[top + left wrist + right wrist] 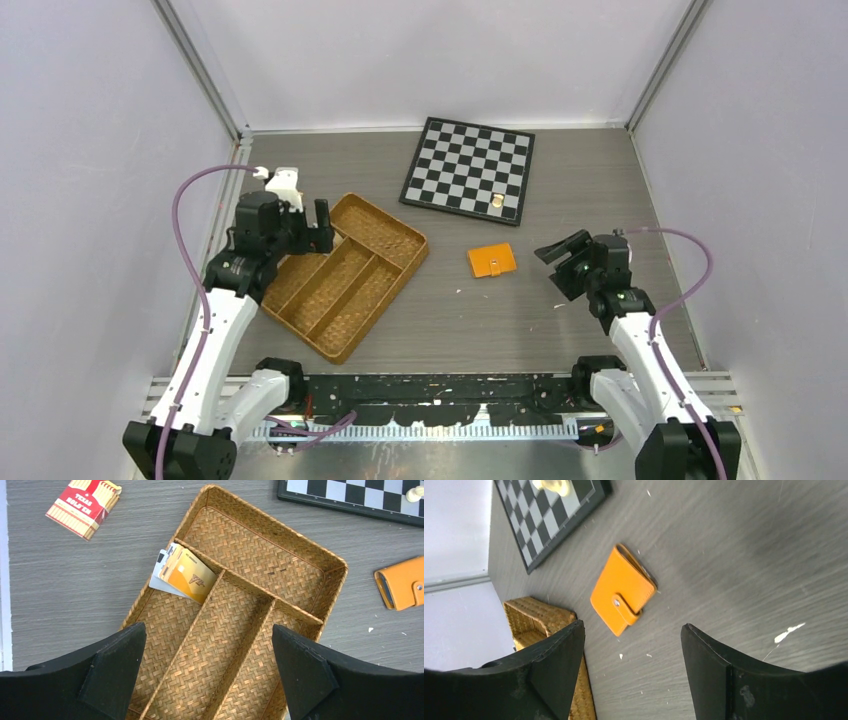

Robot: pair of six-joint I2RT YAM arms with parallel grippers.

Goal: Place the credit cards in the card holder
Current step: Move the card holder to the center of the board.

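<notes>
My left claw is wide open, empty, above the woven tray; the credit cards lean in one outer slot. My right claw, open also, hovers near the closed card holder.

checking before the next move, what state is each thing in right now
card holder: snapped shut, flat on the table
credit cards: stacked in an outer long compartment of the woven tray
left gripper: open, empty, above the woven tray
right gripper: open, empty, near the card holder
</notes>
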